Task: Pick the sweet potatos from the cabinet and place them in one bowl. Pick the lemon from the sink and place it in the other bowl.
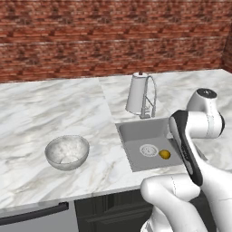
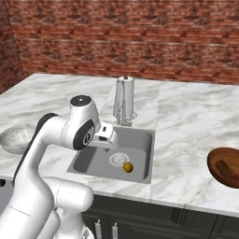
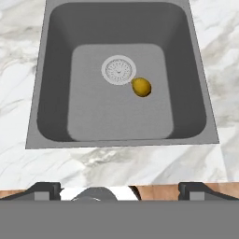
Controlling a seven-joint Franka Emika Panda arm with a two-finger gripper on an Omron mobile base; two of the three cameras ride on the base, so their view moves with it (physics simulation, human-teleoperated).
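In the hand view the tool (image 3: 119, 189) sits at the bottom edge, its two dark fingertips (image 3: 43, 189) spread far apart with nothing between them. Just above them runs a strip of marbled surface (image 3: 116, 161), and beyond that the grey sink (image 3: 51, 112) takes up the middle and upper frame. On its floor the lemon (image 3: 141, 87) lies just right of the round white drain (image 3: 118, 70), almost touching it.

In the left base view the arm (image 1: 190, 149) rises at lower right, covering the sink's right side; the lemon (image 1: 165, 154) shows beside the drain at centre right. The pale grey bowl (image 1: 67, 152) stands on the surface at centre left, well apart from the sink. Behind the sink, the faucet (image 1: 149, 97) and a paper towel roll (image 1: 137, 93) stand at upper centre, before a brick wall (image 1: 113, 36).

In the right base view the brown bowl (image 2: 225, 167) sits at the right edge with a dark reddish-brown piece, apparently a sweet potato (image 2: 226, 169), inside. The pale bowl (image 2: 16, 137) peeks out at the left edge behind the arm.
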